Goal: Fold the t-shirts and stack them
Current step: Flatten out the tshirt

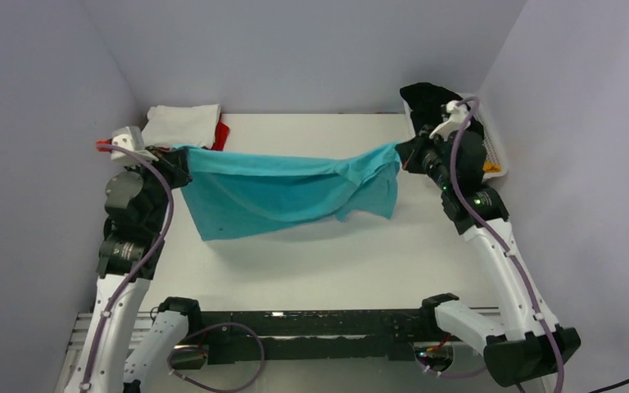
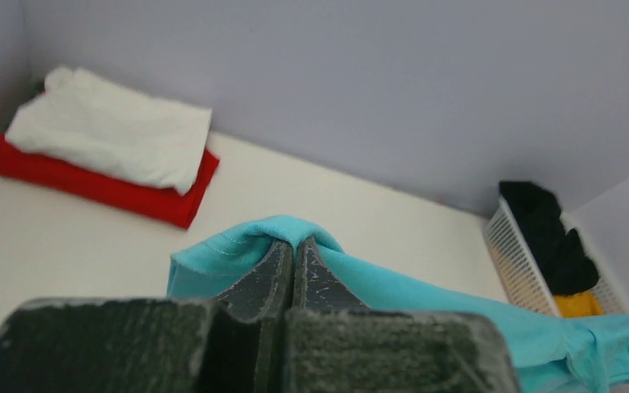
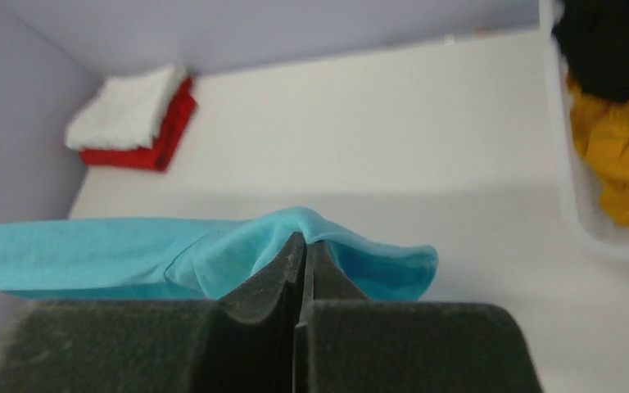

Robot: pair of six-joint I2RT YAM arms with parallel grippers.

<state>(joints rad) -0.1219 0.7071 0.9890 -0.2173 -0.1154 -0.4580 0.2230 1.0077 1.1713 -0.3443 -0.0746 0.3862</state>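
The teal t-shirt (image 1: 282,192) hangs stretched in the air between my two grippers, above the table. My left gripper (image 1: 182,155) is shut on its left top corner (image 2: 254,237). My right gripper (image 1: 405,151) is shut on its right top corner (image 3: 311,225). A folded white t-shirt (image 1: 182,124) lies on a folded red t-shirt (image 1: 222,135) at the back left; both also show in the left wrist view, white (image 2: 106,127) over red (image 2: 115,192). A black t-shirt (image 1: 426,98) and a yellow-orange t-shirt (image 3: 622,155) lie in the basket.
A white slatted plastic basket (image 1: 495,151) stands at the back right corner, against the right wall. Grey walls close in the table (image 1: 319,262) on the left, back and right. The arm bases and a black rail sit along the near edge.
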